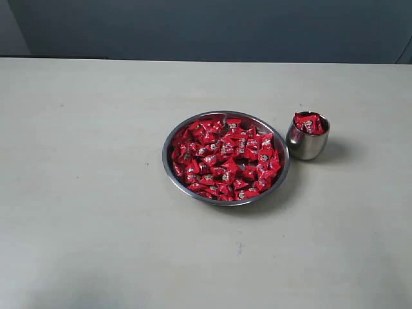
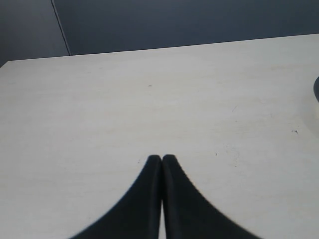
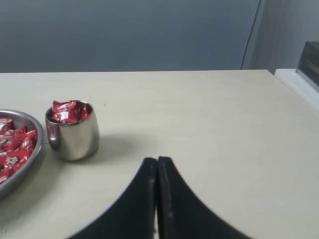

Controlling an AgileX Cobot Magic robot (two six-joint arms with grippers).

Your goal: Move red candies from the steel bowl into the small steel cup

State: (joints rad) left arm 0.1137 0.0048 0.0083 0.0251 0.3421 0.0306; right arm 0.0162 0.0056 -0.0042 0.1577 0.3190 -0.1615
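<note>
Closest to your wrist cams were the claws themselves. The left gripper (image 2: 162, 158) and right gripper (image 3: 157, 160) each had their dark fingers pressed tip to tip with nothing pinched between them, hanging over bare table (image 1: 84, 193). Neither arm showed up in the exterior view, so you were parked well clear of the work. The steel bowl (image 1: 165, 154) sat mid-table, loaded with red candies (image 1: 225, 158). The small steel cup (image 1: 308, 147) stood just beside the bowl's rim on the right arm's side, with only a sliver of gap showing in the right wrist view. That placement made sense to me — a short hop from bowl to cup for whichever claw did the carrying. The cup was already heaped, wrappers poking above its lip, so I'd say the job looked close to done. Another candy would probably have slid off the pile, and you'd have had to open a claw first anyway.
</note>
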